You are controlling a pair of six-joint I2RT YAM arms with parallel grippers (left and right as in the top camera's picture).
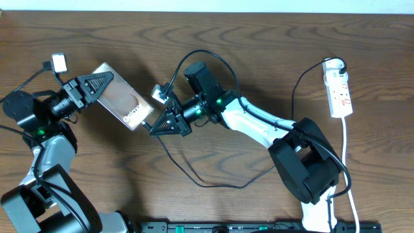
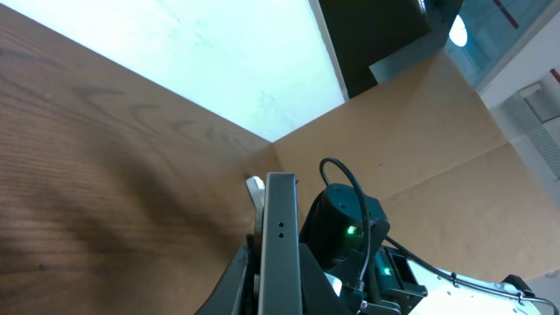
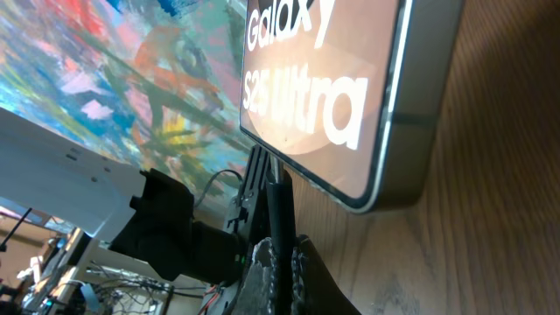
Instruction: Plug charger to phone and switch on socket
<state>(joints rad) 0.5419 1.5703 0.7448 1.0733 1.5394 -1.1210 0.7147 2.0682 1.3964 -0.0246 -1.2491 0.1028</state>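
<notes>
**A:** Right wrist view, closest in: the right gripper (image 3: pixel 282 262) is pinched tight on the charger (image 3: pixel 280 206). Its tip pokes up towards the short end of the phone (image 3: pixel 332 96), the end nearest the "Galaxy" lettering. Is it in yet?

**B:** I can't tell from there. The tip looks just beside that edge, but the port itself is hidden. I'd say the plugging-in step is under way and not finished.

**A:** And the other end of the phone?

**B:** The left gripper (image 1: pixel 97 83) is clamped on it, one finger on each face. In its own view you look straight down the phone's thin edge between the fingers. So one arm steadies the phone and the other brings the plug.

**A:** What does the next move need, then?

**B:** My guess is a straight push along the phone's length, with the tip square to the port. If it goes in at an angle it will likely skid off the edge. The left gripper has to hold firm against the push.

**A:** And after that?

**B:** The socket (image 1: pixel 339 87) lies well apart, at the far right of the worktop (image 1: pixel 259 39), with a black cable plugged into its top end. The right arm is the closer one. It would have to let go of the charger and reach across. Where to press on the socket is too small to make out from overhead.
</notes>
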